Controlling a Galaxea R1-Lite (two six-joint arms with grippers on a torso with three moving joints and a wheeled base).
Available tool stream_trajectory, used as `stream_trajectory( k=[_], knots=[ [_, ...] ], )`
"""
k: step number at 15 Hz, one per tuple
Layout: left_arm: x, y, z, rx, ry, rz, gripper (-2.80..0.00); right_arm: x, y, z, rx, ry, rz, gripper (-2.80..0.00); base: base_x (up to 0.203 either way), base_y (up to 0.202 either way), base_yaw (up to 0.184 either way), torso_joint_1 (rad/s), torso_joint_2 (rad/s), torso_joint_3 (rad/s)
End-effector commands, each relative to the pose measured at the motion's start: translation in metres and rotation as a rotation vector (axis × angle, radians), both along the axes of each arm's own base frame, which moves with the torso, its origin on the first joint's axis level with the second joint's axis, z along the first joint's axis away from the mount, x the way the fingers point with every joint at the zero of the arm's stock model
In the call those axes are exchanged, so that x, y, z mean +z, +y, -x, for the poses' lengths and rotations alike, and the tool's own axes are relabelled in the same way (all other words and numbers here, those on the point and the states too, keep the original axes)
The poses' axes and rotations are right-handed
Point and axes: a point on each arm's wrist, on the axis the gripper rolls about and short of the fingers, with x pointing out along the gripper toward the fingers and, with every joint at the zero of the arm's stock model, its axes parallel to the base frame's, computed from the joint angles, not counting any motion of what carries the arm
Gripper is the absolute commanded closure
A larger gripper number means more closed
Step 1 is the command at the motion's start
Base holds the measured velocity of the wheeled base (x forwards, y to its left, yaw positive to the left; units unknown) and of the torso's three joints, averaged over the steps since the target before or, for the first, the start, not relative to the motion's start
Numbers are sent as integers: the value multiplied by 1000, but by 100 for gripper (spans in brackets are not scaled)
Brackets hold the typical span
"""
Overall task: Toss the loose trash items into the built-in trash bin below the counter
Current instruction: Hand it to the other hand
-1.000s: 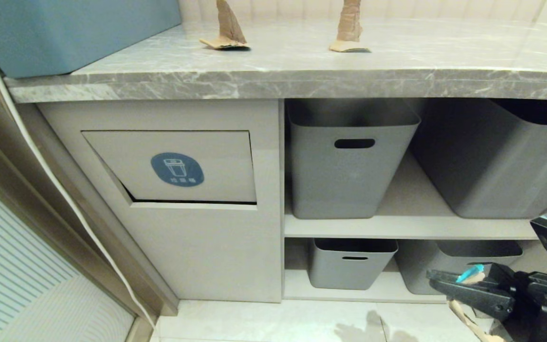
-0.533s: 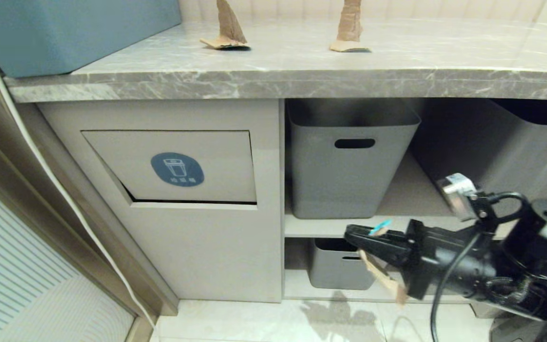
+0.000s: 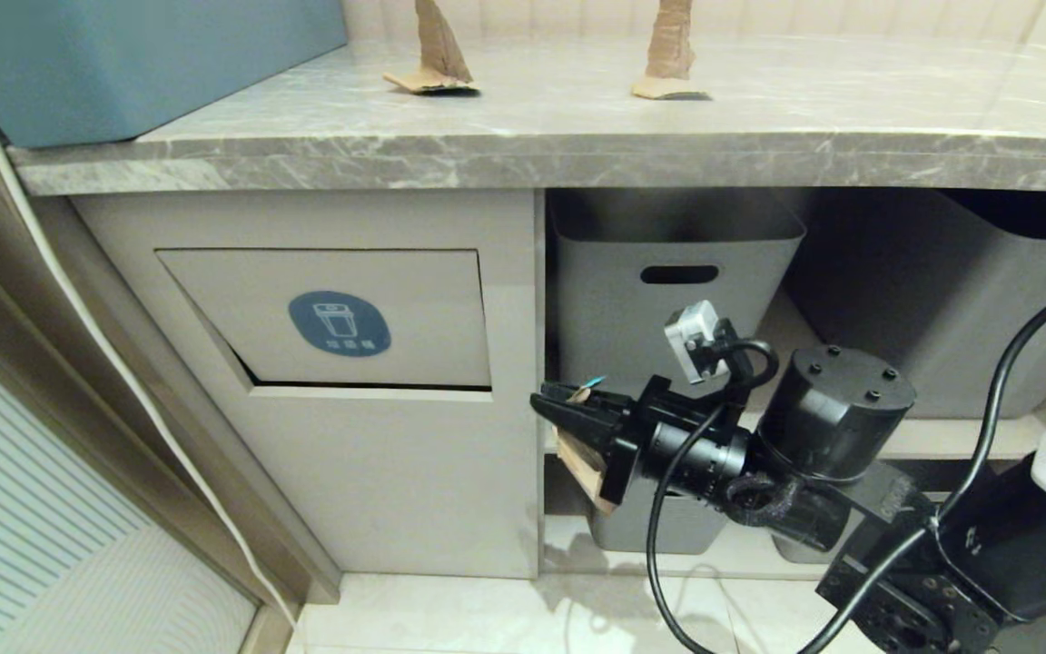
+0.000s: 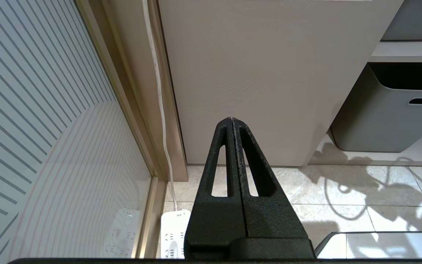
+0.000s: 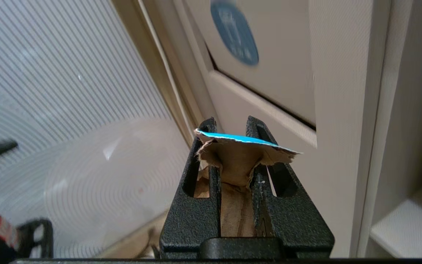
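Cardboard scrap [image 3: 585, 461] pinched in the right gripper [image 3: 568, 420], just right of the bin flap [image 3: 332, 318].
Its jaws are nearly together, clamping the torn scrap, which hangs below them. Two more scraps [image 3: 437, 56] [image 3: 666, 53] stand on the counter [image 3: 577, 136] above the flap, so nothing visibly binned yet. The left gripper [image 4: 232, 123], pressed together and empty, hangs low near the cabinet base.

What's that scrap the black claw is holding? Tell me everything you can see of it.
The cardboard scrap is torn, crumpled tan-brown card with ragged edges and a bright blue face along its leading edge. The right gripper is shut on it; part pokes up above the fingers, the rest hangs below. It is held in the air just right of the built-in trash bin, touching nothing else.
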Motion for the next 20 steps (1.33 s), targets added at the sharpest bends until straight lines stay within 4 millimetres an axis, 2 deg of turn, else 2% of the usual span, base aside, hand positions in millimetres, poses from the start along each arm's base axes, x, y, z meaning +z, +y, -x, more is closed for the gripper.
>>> stream_trajectory(
  k=[1, 5, 10, 12, 16, 17, 20],
  knots=[
    [0, 0, 0, 1, 0, 0, 0, 18, -3, 5, 5, -25, -54, 0, 0, 0, 0, 0, 0, 0],
    [0, 0, 0, 1, 0, 0, 0, 42, -15, 16, -83, 23, -164, 0, 0, 0, 0, 0, 0, 0],
    [0, 0, 0, -1, -3, 3, 0, 56, -26, 30, -99, 49, -179, 0, 0, 0, 0, 0, 0, 0],
    [1, 0, 0, -3, -4, 2, 0, 71, -35, 39, -103, 105, -229, 0, 0, 0, 0, 0, 0, 0],
    [6, 0, 1, -19, -38, -21, 0, 69, -40, 43, -156, 167, -253, 0, 0, 0, 0, 0, 0, 0],
    [15, -1, 4, -31, -69, -19, -280, 69, -40, 43, -157, 163, -251, 0, 0, 0, 0, 0, 0, 0],
    [46, -2, 11, -112, -125, -15, -280, 69, -39, 43, -150, 166, -252, 0, 0, 0, 0, 0, 0, 0]
  ],
)
